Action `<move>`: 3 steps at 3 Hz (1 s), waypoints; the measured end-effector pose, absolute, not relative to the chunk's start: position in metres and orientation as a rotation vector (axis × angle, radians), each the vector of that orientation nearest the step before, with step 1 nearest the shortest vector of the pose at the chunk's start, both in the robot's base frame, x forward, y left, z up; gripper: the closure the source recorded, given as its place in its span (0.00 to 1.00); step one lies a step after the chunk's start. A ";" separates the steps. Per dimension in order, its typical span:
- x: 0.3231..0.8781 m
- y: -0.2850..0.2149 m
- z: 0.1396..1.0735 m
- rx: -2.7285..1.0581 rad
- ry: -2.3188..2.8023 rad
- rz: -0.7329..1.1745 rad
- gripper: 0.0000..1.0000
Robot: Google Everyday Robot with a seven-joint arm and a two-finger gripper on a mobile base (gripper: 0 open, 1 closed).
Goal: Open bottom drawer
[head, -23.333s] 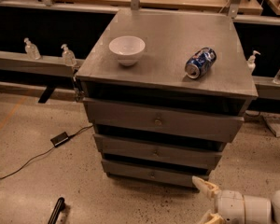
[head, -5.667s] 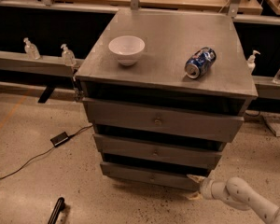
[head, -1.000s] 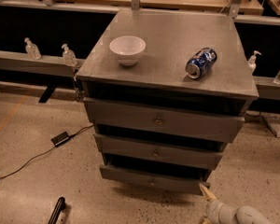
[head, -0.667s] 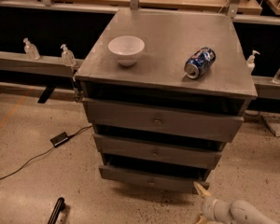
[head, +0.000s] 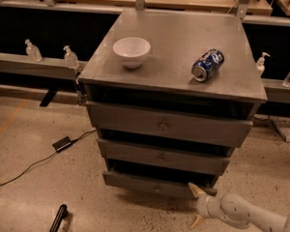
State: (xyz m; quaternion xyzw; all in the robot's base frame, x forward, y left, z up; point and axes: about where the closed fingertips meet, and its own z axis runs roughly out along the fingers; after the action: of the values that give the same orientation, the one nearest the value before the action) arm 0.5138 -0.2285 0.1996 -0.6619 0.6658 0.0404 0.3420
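Note:
The grey cabinet has three drawers. The bottom drawer is the lowest flat grey front, with a small round knob at its middle. It stands slightly out from the cabinet, with a dark gap above it. My gripper is low at the bottom right, open, just off the drawer's right end. Its upper fingertip is at the front's right corner, and I cannot tell whether it touches. The lower fingertip points toward the floor. Nothing is between the fingers.
A white bowl and a blue can lying on its side rest on the cabinet top. A black cable and adapter lie on the floor at left. A black handle lies at the bottom left. Bottles stand on the ledge behind.
My gripper has shifted left and down, closing in on the bottom drawer's right corner. The drawer front sits about where it was.

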 end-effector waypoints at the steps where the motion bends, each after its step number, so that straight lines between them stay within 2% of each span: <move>1: 0.530 -0.216 0.190 -1.761 1.720 0.089 0.00; 2: 0.551 -0.211 0.175 -1.779 1.733 0.091 0.00; 3: 0.569 -0.213 0.164 -1.760 1.745 0.102 0.14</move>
State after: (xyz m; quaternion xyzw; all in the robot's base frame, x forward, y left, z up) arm 0.5695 -0.2135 0.1644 -0.6710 0.6654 0.0390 0.3246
